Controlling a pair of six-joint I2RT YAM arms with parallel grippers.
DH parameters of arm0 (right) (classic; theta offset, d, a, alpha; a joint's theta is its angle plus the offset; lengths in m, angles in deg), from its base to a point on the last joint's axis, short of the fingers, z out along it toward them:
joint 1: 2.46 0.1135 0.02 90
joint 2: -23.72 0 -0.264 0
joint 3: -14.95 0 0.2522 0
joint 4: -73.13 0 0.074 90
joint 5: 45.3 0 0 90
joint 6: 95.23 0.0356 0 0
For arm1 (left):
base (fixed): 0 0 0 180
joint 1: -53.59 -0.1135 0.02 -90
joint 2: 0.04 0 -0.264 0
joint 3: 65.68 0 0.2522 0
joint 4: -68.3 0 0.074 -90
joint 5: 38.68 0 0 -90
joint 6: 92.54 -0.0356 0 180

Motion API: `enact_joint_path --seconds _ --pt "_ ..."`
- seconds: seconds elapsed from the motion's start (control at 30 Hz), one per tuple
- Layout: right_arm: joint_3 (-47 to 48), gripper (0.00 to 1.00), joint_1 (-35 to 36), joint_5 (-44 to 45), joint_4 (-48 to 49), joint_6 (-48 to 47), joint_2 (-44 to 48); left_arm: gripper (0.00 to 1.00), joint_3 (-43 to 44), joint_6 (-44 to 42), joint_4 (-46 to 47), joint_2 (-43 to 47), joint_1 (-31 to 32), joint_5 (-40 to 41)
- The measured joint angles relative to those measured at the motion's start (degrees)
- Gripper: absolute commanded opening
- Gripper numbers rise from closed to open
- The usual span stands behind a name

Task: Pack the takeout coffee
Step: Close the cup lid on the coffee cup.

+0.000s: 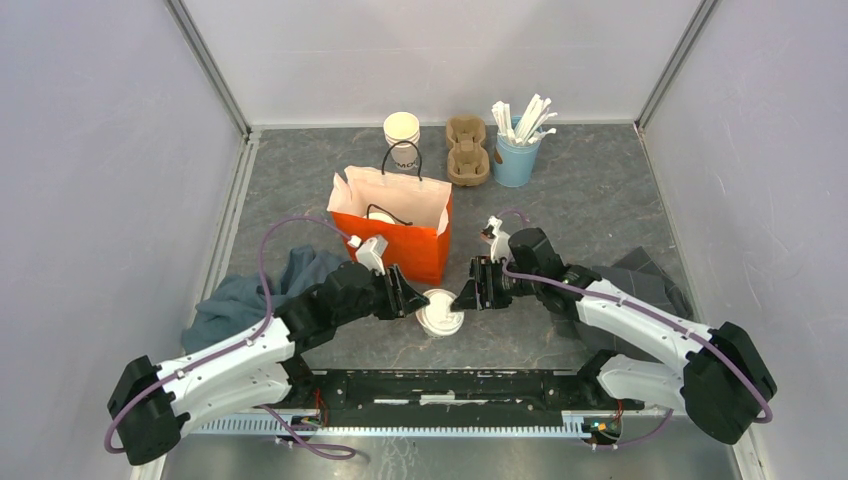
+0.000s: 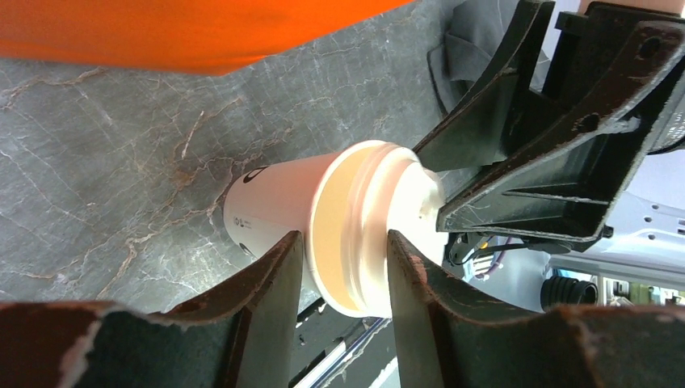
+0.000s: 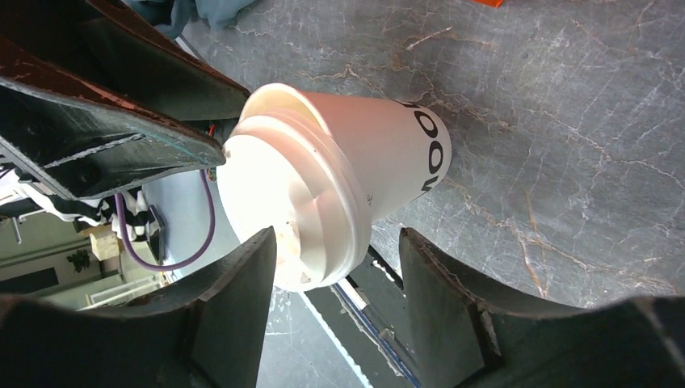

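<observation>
One takeout coffee (image 1: 440, 312), a cream paper cup with black print and a white sip lid, stands on the table in front of the orange bag. My left gripper (image 1: 410, 298) reaches it from the left. In the left wrist view its open fingers (image 2: 283, 275) closely straddle the lid's rim (image 2: 347, 242). My right gripper (image 1: 470, 292) faces it from the right, open, with the lid (image 3: 291, 202) near one finger and a clear gap to the other. The lid looks slightly tilted on the cup. A white round lid (image 1: 380, 215) shows inside the bag.
The orange paper bag (image 1: 400, 245) stands open just behind the cup. At the back are a stack of lidless cups (image 1: 402, 128), a brown cup carrier (image 1: 467, 150) and a blue cup of stirrers (image 1: 517, 155). A blue-grey cloth (image 1: 235, 300) lies left, a dark cloth (image 1: 645, 275) right.
</observation>
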Motion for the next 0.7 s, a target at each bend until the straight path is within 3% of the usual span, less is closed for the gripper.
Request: enact_joint_path --seconds 0.27,0.7 --pt "-0.35 0.48 0.76 0.31 2.56 1.81 -0.52 0.53 -0.74 2.1 0.5 1.38 0.0 -0.85" --pt "3.65 0.4 1.64 4.42 1.92 3.82 -1.99 0.57 -0.92 2.4 0.55 1.01 0.02 -2.45"
